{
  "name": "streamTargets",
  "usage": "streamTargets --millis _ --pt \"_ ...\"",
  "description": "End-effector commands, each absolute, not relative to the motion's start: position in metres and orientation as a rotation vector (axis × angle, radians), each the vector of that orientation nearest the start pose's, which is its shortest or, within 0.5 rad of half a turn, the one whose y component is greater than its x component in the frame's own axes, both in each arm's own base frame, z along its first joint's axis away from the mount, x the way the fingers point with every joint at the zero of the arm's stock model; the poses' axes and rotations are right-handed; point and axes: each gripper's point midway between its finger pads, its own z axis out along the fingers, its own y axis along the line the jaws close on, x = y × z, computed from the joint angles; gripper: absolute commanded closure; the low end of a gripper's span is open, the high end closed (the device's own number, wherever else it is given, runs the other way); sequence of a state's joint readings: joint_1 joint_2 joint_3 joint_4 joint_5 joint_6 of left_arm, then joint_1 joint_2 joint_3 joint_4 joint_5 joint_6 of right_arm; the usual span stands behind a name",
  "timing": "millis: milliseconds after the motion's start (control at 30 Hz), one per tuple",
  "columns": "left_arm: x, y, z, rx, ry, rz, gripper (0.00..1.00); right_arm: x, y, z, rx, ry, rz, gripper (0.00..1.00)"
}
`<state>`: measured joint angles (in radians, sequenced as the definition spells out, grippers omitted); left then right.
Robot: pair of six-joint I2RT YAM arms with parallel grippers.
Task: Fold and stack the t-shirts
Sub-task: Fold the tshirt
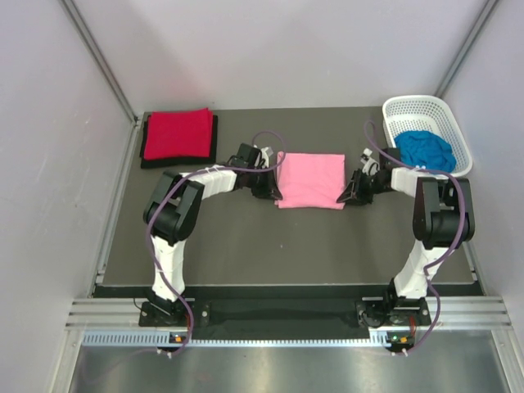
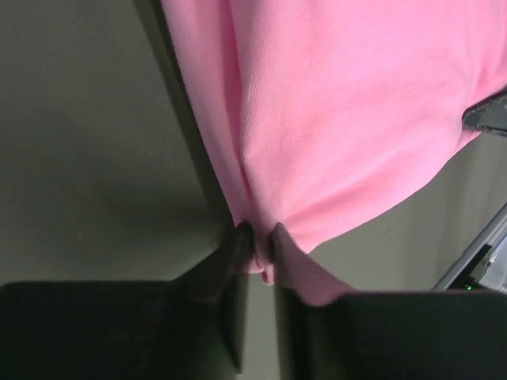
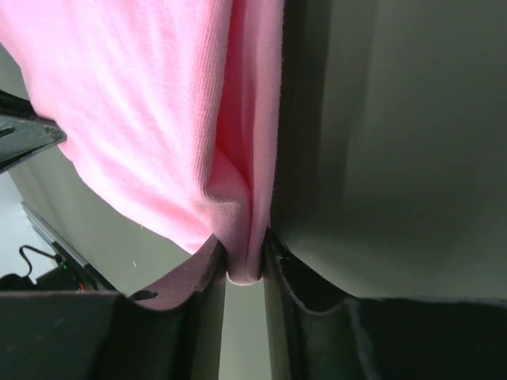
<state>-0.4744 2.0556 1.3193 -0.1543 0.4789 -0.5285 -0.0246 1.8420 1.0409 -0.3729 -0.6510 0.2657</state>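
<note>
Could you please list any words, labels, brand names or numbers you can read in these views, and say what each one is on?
No text can be read in any view.
The pink t-shirt, the red t-shirt, the blue t-shirt and the white basket all show plain, unmarked surfaces.

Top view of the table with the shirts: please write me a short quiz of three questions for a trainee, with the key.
1. True or false: the blue shirt lies inside the basket.
2. What lies under the red shirt? A a black shirt; B a towel; C a book.
3. Fill in: the left gripper and the right gripper are both shut on the ___ shirt.
Key: 1 true; 2 A; 3 pink, the pink shirt in the middle.
</note>
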Motion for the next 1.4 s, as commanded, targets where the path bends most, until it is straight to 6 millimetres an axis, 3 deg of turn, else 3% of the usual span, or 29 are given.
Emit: streamTargets --millis 0,167,333,500,600,700,733,800,833,900,1000,1100,1133,1233,1367 --pt "0.372 -0.289 0.038 0.102 2.638 -0.908 0.73 0.351 0.091 0.026 0.247 2.669 0.864 0.75" --pt "0.391 -0.291 0.062 0.083 2.612 -0.934 0.65 0.356 0.082 0.035 0.300 2.691 0.793 0.55" --pt "0.430 -0.295 0.102 0.079 2.507 -0.931 0.62 0.365 0.063 0.055 0.342 2.690 0.632 0.47" --pt "0.467 -0.302 0.146 0.076 2.381 -0.954 0.62 0.373 0.056 0.078 0.339 2.671 0.573 0.46" --pt "0.483 -0.313 0.161 0.106 2.305 -1.031 0.63 0.379 0.057 0.095 0.328 2.641 0.587 0.50" --pt "0.488 -0.327 0.165 0.140 2.253 -1.141 0.64 0.387 0.065 0.113 0.293 2.599 0.648 0.70" --pt "0.494 -0.333 0.160 0.154 2.224 -1.180 0.64 0.389 0.073 0.121 0.264 2.576 0.720 0.81" --pt "0.495 -0.341 0.161 0.168 2.203 -1.264 0.66 0.396 0.085 0.128 0.221 2.528 0.815 0.89" --pt "0.498 -0.343 0.150 0.161 2.214 -1.278 0.66 0.394 0.095 0.132 0.190 2.515 0.903 0.93" --pt "0.505 -0.347 0.148 0.171 2.180 -1.292 0.66 0.398 0.103 0.129 0.168 2.494 0.966 0.93" --pt "0.520 -0.349 0.124 0.175 2.174 -1.299 0.66 0.399 0.113 0.119 0.162 2.477 1.070 0.93" --pt "0.539 -0.342 0.118 0.163 2.155 -1.287 0.66 0.397 0.111 0.093 0.188 2.524 1.059 0.92" --pt "0.546 -0.339 0.105 0.144 2.169 -1.272 0.66 0.397 0.109 0.083 0.199 2.543 1.039 0.92" --pt "0.568 -0.324 0.091 0.101 2.160 -1.213 0.66 0.396 0.097 0.052 0.261 2.607 0.955 0.92" --pt "0.583 -0.311 0.087 0.071 2.142 -1.215 0.66 0.397 0.084 0.030 0.295 2.658 0.858 0.92"
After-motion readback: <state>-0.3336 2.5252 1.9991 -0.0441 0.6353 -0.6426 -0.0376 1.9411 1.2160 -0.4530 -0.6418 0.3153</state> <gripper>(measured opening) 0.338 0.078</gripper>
